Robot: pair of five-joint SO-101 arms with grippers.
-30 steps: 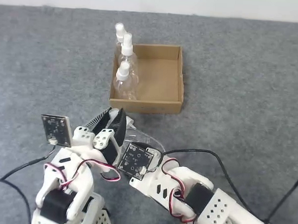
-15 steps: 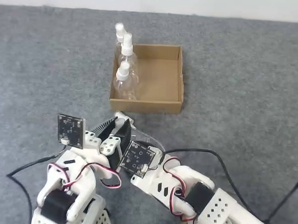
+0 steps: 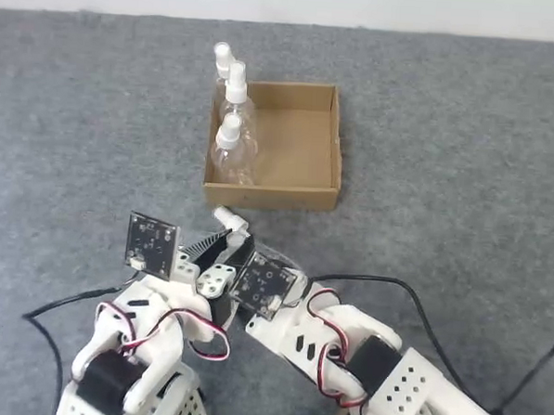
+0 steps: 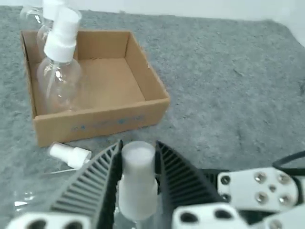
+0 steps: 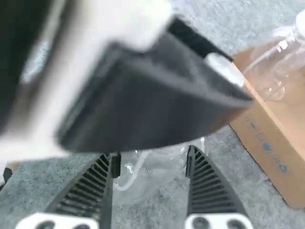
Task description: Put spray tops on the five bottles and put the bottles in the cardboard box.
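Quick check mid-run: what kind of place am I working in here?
Probably a small tabletop robotics test bench: a grey carpet-like mat is the work surface, white plastic arms trail loose wires, and one small brown cardboard box holds clear spray bottles.

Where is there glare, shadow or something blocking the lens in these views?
High view: even light, no hard shadows on the grey carpet. Left wrist view: small glints on the clear bottle standing in the cardboard box. Right wrist view: a dark part of the other arm sits close before the lens; glints show on the held bottle.
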